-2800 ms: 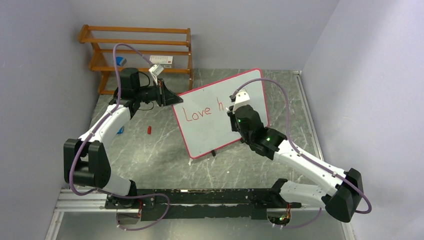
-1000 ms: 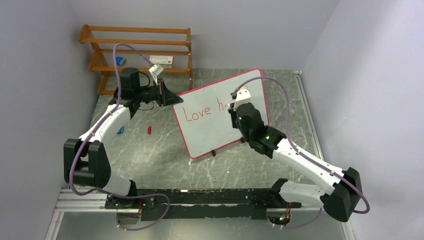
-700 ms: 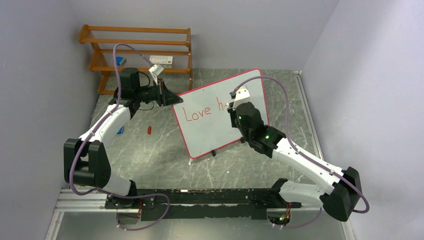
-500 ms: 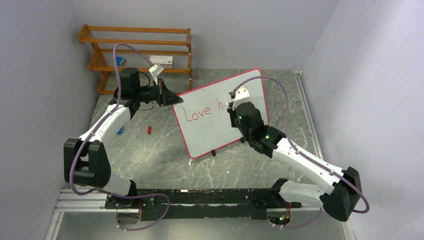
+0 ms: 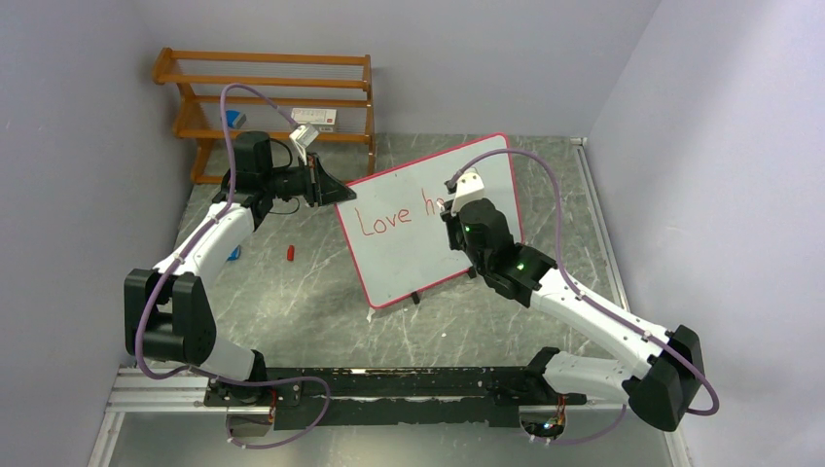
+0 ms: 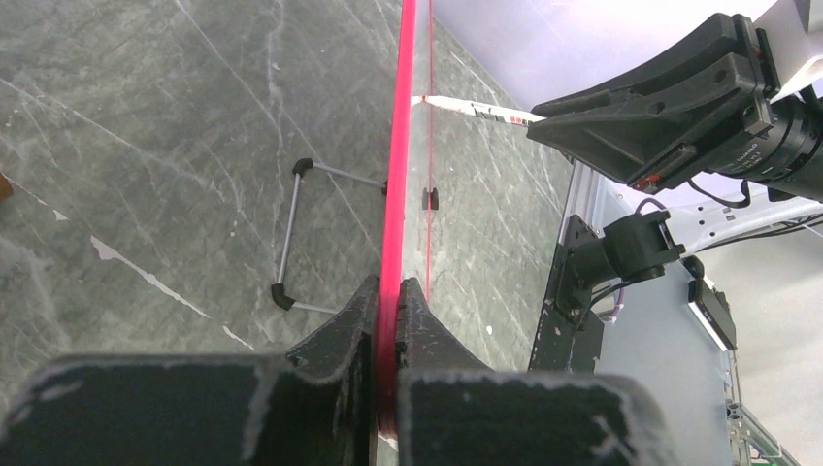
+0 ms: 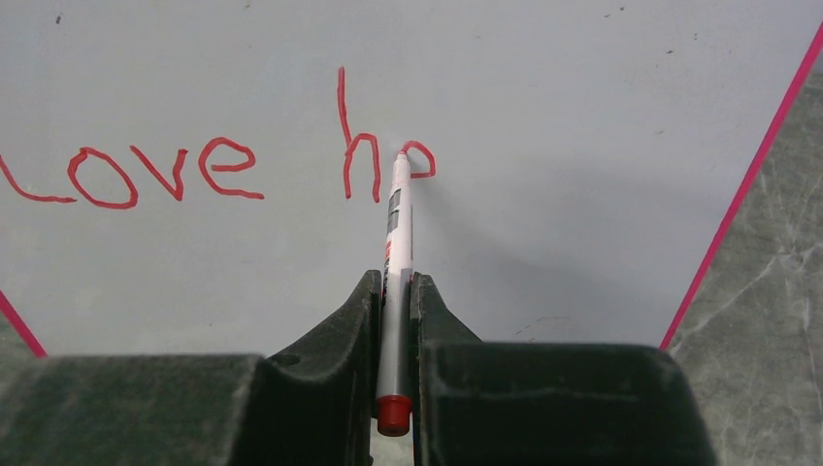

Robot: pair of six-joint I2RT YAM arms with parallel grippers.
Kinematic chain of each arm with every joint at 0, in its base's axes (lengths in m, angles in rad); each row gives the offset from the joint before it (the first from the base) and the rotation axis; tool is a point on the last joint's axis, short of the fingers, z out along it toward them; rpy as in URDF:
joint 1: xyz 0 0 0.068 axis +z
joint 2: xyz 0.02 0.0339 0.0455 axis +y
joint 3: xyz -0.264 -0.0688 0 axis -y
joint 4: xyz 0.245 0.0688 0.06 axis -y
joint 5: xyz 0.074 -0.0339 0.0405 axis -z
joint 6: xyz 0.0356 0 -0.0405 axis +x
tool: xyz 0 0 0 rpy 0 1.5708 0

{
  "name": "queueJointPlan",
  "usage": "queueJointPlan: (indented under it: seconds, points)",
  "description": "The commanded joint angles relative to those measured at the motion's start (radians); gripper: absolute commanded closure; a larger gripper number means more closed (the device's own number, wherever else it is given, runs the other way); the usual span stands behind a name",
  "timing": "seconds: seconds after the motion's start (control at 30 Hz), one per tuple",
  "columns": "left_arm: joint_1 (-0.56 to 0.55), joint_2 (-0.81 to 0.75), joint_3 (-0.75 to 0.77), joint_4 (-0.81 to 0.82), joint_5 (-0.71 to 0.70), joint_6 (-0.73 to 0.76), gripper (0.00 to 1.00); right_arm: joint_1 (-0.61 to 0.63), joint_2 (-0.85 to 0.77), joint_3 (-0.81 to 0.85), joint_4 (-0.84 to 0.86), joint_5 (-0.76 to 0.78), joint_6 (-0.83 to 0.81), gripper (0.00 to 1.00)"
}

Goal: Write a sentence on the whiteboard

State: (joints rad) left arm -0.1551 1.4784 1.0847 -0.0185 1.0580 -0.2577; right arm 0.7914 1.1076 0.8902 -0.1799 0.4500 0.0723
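The whiteboard (image 5: 409, 248), white with a red-pink frame, stands tilted on small black feet in the middle of the table. The sentence (image 7: 223, 170) in red reads "Love h" plus the start of another letter; it also shows in the top view (image 5: 389, 218). My right gripper (image 7: 396, 283) is shut on a white marker (image 7: 393, 282) with a red end, its tip touching the board at the newest letter. My left gripper (image 6: 388, 291) is shut on the whiteboard's frame (image 6: 396, 194) at its upper left corner, also seen from above (image 5: 331, 191).
A wooden slatted rack (image 5: 272, 97) stands at the back left with a small box on it. A red marker cap (image 5: 290, 253) lies on the stone table left of the board. A blue object (image 5: 234, 254) lies by the left arm. Walls close both sides.
The right gripper has moved the marker a little up the board and added a loop after the "h". The left gripper and the board have not moved.
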Motion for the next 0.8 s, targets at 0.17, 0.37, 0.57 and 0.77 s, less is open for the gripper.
queueJointPlan:
  seconds: [0.17, 0.37, 0.57, 0.77]
  points:
    - [-0.029, 0.04, -0.018, -0.103, -0.051, 0.068, 0.95, -0.005, -0.009, -0.006, -0.076, -0.042, 0.024, 1.0]
    - [-0.029, 0.039, -0.017, -0.103, -0.05, 0.07, 0.95, -0.005, -0.015, -0.016, -0.09, -0.032, 0.027, 1.0]
    - [-0.029, 0.039, -0.017, -0.104, -0.052, 0.071, 0.95, -0.006, -0.018, -0.024, -0.099, -0.011, 0.027, 1.0]
    - [-0.029, 0.04, -0.017, -0.104, -0.051, 0.072, 0.95, -0.006, -0.021, -0.023, -0.102, 0.025, 0.017, 1.0]
